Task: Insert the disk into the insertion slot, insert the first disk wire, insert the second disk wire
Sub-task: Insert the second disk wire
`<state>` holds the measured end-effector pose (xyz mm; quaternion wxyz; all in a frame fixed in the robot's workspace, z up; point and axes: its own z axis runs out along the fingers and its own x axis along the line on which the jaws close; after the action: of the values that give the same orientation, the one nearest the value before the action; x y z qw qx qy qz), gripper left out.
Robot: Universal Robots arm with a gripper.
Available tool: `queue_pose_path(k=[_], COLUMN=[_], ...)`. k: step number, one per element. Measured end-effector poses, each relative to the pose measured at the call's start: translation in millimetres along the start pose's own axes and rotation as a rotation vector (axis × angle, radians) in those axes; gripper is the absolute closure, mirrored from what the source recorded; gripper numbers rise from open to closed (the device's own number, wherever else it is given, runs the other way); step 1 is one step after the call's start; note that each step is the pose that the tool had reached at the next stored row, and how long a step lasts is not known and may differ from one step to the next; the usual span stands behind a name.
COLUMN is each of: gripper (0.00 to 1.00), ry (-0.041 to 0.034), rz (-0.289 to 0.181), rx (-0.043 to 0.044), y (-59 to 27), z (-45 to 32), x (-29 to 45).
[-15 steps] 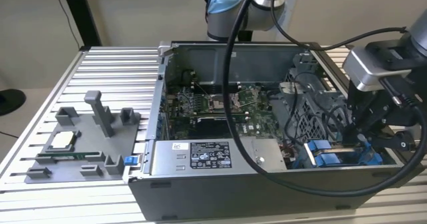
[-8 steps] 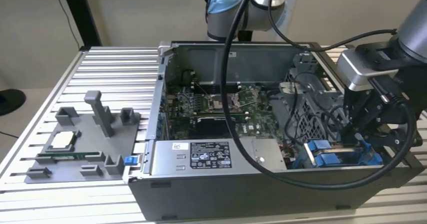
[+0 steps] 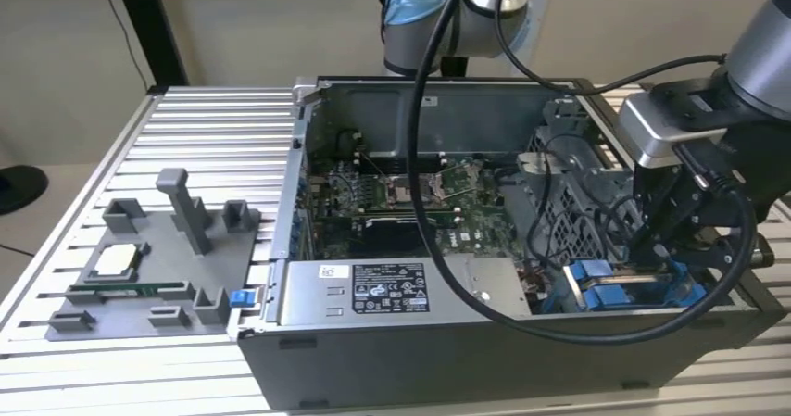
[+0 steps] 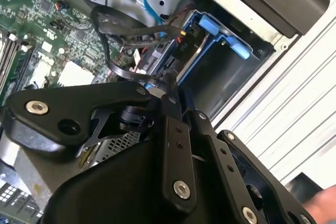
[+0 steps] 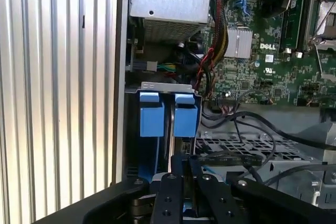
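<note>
My gripper [image 3: 653, 249] hung over the insertion slot [image 3: 618, 291] at the case's corner on the exterior view's right | fingertips hidden, opening and hold: could not tell | two blue tabs [image 5: 169, 115] counted | disk [image 5: 170, 129]: thin edge between them.
</note>
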<state>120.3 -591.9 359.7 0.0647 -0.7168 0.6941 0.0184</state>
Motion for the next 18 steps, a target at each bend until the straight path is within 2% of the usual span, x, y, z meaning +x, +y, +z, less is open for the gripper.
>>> queue_pose_path(k=[3, 5, 18], gripper=[1.0, 1.0, 1.0], ry=[0.0003, 0.0007, -0.0053], rz=[-0.001, -0.001, -0.001], rx=[0.008, 0.0103, 0.0129], y=[-0.2, -1.1, -4.2], z=[1.5, 2.1, 4.5], x=[-0.1, 0.0, -0.2])
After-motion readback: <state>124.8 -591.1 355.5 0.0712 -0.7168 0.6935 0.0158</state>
